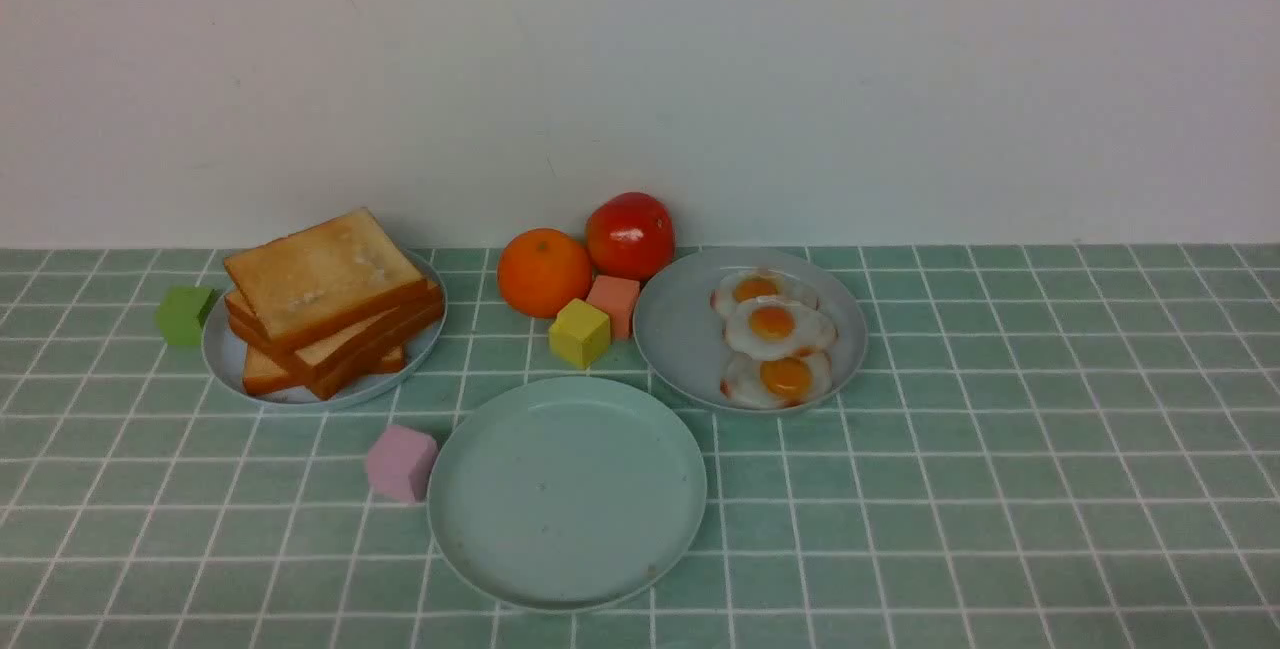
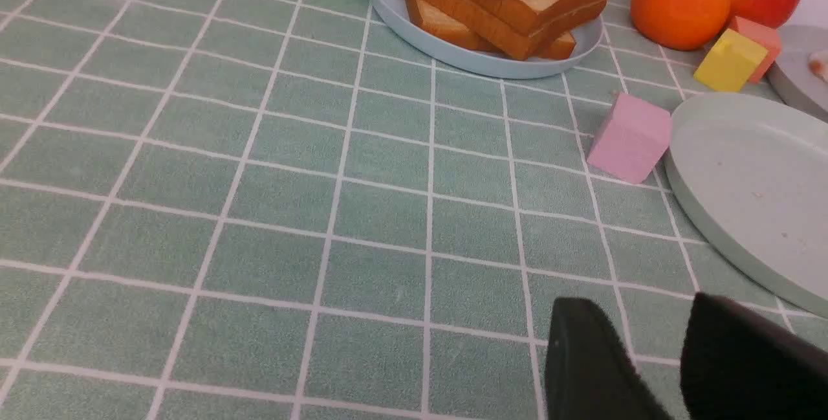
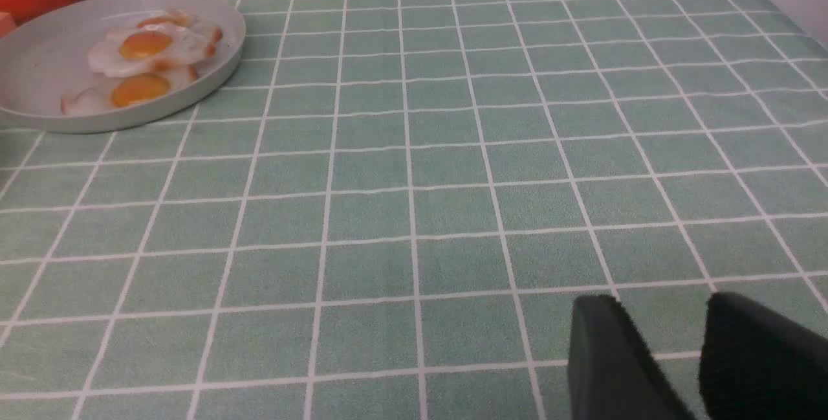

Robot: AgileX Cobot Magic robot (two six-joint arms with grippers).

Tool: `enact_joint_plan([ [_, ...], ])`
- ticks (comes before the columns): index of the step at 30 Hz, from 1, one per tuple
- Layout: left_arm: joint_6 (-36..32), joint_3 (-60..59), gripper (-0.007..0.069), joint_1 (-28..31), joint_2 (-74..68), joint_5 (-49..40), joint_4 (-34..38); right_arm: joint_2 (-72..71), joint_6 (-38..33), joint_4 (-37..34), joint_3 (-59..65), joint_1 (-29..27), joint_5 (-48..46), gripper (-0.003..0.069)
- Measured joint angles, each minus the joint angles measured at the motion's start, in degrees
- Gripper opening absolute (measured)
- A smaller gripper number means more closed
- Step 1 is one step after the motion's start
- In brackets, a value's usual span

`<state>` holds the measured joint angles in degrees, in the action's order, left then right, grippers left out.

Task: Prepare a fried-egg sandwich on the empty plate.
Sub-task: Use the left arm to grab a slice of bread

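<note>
No step begun: mint plate (image 1: 566, 489) bare. Both jaws parted, empty. Next likely: left takes top toast (image 1: 320, 274), plate's 10 o'clock.

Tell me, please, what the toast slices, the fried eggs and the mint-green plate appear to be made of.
Toast slices: likely foam or soft plastic replicas, given the very even crusts and matte faces. Fried eggs: probably moulded plastic or rubber, with glossy yolks and near-identical shapes. Mint-green plate: seemingly matte plastic or melamine with dark specks, though ceramic cannot be ruled out.
</note>
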<state>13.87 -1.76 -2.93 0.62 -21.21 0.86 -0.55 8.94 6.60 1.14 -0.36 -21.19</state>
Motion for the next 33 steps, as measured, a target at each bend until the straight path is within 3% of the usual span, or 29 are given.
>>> enact_joint_plan([
  [24, 0.26, 0.00, 0.0238, 0.00, 0.00, 0.80, 0.15, 0.00, 0.00, 0.00, 0.00, 0.00, 0.00, 0.0239],
  [33, 14.11, 0.00, 0.0238, 0.00, 0.00, 18.32, 18.30, 0.00, 0.00, 0.00, 0.00, 0.00, 0.00, 0.0239],
])
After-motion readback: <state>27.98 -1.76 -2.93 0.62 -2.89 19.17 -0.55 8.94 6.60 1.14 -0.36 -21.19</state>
